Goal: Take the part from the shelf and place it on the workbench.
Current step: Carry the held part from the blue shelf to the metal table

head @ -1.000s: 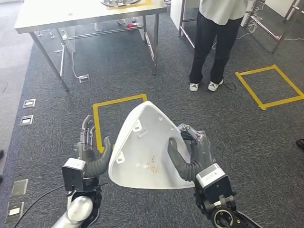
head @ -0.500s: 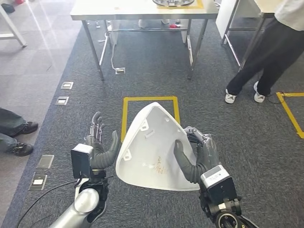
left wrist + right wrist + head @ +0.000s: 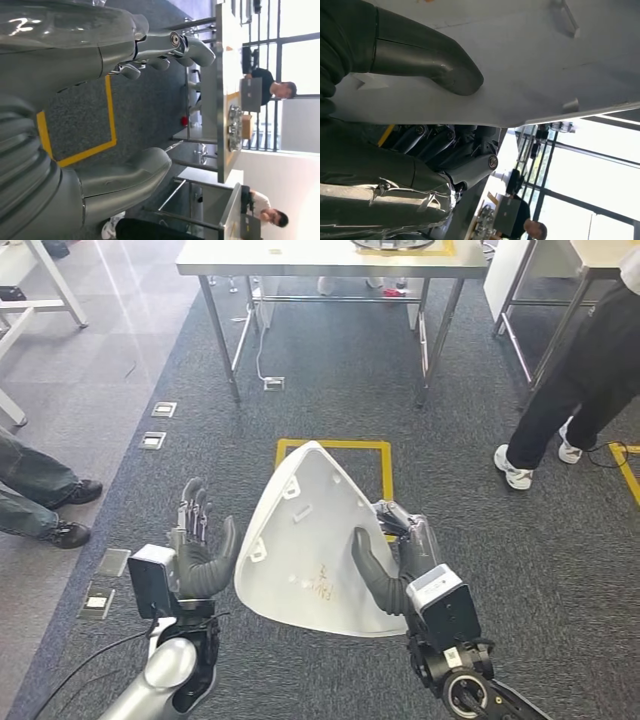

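Observation:
A large white curved shell part (image 3: 309,540) is held in front of me above the grey carpet, its hollow inner side facing up. My right hand (image 3: 396,560) grips its right edge, thumb on the inner face and fingers underneath; the right wrist view shows the thumb (image 3: 429,60) pressed on the white part (image 3: 531,65). Beside the part's left edge, my left hand (image 3: 198,545) has its fingers spread and holds nothing, as its own hand (image 3: 56,65) shows in the left wrist view. The steel-legged workbench (image 3: 317,258) stands ahead at the far side.
A yellow tape square (image 3: 336,445) marks the carpet before the workbench. One person's legs (image 3: 573,390) stand at the right, another person's shoes (image 3: 45,500) at the left. Floor sockets (image 3: 155,440) lie at the left. A metal item (image 3: 392,244) sits on the workbench.
The whole picture has shifted: the camera turned, so workbench and tape square now lie more centred ahead. My right hand still grips the part, and my left hand stays spread beside it.

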Robot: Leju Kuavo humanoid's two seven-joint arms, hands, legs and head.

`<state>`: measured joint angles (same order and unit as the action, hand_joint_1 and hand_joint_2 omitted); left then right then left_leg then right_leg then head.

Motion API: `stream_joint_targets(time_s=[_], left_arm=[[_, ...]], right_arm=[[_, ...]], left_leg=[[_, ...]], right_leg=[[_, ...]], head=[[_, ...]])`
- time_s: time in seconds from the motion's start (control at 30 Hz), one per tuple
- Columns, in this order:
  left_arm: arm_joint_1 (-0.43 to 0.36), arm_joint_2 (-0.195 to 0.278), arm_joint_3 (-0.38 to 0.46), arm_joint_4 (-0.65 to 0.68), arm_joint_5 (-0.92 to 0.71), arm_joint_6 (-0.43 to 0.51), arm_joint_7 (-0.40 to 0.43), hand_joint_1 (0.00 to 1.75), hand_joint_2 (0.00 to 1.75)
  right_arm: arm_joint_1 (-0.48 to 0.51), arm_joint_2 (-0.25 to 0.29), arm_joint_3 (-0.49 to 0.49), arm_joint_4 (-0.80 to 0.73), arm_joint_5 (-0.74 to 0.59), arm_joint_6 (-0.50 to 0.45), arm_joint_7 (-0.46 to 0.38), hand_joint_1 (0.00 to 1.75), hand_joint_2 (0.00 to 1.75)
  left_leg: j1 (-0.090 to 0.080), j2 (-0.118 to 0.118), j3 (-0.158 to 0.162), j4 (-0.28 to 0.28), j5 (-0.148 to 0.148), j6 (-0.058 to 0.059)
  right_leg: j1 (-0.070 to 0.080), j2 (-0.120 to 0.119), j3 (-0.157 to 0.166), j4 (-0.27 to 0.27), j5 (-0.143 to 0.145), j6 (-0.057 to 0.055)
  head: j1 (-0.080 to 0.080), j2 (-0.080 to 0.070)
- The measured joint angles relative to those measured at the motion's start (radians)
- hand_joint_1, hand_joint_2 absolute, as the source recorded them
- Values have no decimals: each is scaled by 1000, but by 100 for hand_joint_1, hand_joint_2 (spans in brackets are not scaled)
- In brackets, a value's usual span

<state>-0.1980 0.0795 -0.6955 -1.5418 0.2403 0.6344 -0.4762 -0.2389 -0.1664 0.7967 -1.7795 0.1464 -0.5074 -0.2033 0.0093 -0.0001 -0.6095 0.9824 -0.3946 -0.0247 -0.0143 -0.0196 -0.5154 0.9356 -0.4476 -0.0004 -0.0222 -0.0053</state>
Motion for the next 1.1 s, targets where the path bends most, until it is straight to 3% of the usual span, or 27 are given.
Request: stream_joint_targets(time_s=[0.03,0.17,0.27,0.47,0.6,0.67,0.77,0.8,0.83,0.87,0.93,0.97,1.0,1.1], left_arm=[[-2,2,-2,0,-11,-1,-4,0,175],[-3,6,-11,0,-59,5,-9,0,175],[-3,7,-17,0,-67,7,-9,0,175],[-2,12,-22,0,-67,4,-7,0,175],[-2,14,-22,0,-68,3,-7,0,175],[-2,14,-22,-1,-69,2,-7,0,175],[0,14,-23,-2,-69,2,-6,0,175],[1,14,-23,-2,-68,2,-6,0,175],[3,14,-23,-2,-68,2,-6,0,175],[3,14,-23,-2,-67,2,-6,0,175],[4,14,-24,-2,-67,1,-6,0,175],[3,14,-24,-2,-67,1,-6,0,175],[2,14,-24,-3,-67,1,-6,0,175],[0,13,-24,-5,-68,1,-6,0,175]], right_arm=[[0,0,0,0,0,0,1,175,175],[1,0,-1,0,0,0,2,175,175],[1,0,-1,0,0,2,2,175,175],[2,0,-1,0,0,3,1,175,175],[4,0,-2,0,0,4,0,175,175],[5,0,-3,0,0,4,-2,175,175],[11,0,-5,0,0,4,-3,175,175],[15,0,-5,0,0,4,-2,175,175],[19,0,-6,0,0,5,-2,175,175],[20,0,-6,0,0,5,-2,175,175],[22,0,-6,0,0,5,-2,175,175],[22,0,-7,1,0,5,-2,175,175],[22,0,-7,1,0,5,-3,175,175],[27,1,-8,0,0,6,-5,175,175]], left_leg=[[-1,2,18,-35,6,5],[-3,1,28,-50,2,10],[-6,-1,29,-49,-1,16],[-16,-1,28,-38,-11,36],[-15,-3,37,-46,-22,53],[-10,-4,54,-53,-28,64],[-9,-6,72,-54,-40,70],[-9,-7,79,-54,-45,68],[-9,-10,88,-54,-52,66],[-8,-13,99,-53,-59,62],[-6,-16,125,-54,-77,52],[-5,-17,133,-55,-84,47],[-5,-18,135,-56,-89,40],[-5,-19,127,-53,-87,21]], right_leg=[[3,-1,-1,2,-2,4],[6,-1,1,5,-11,-17],[5,-2,7,-2,-8,-13],[-4,-2,15,-11,-9,27],[-7,-3,18,3,-11,43],[-8,3,-10,63,-37,47],[-9,14,-122,262,-110,51],[-9,15,-153,305,-117,52],[-10,15,-168,312,-104,52],[-11,15,-163,278,-71,50],[-13,17,-115,145,19,45],[-11,19,-97,89,42,42],[-7,21,-80,49,50,37],[-1,23,-59,11,34,16]], head=[[0,0],[15,0],[27,0],[34,0],[31,0],[37,0],[49,0],[51,0],[53,0],[54,0],[59,0],[60,0],[62,0],[58,0]])
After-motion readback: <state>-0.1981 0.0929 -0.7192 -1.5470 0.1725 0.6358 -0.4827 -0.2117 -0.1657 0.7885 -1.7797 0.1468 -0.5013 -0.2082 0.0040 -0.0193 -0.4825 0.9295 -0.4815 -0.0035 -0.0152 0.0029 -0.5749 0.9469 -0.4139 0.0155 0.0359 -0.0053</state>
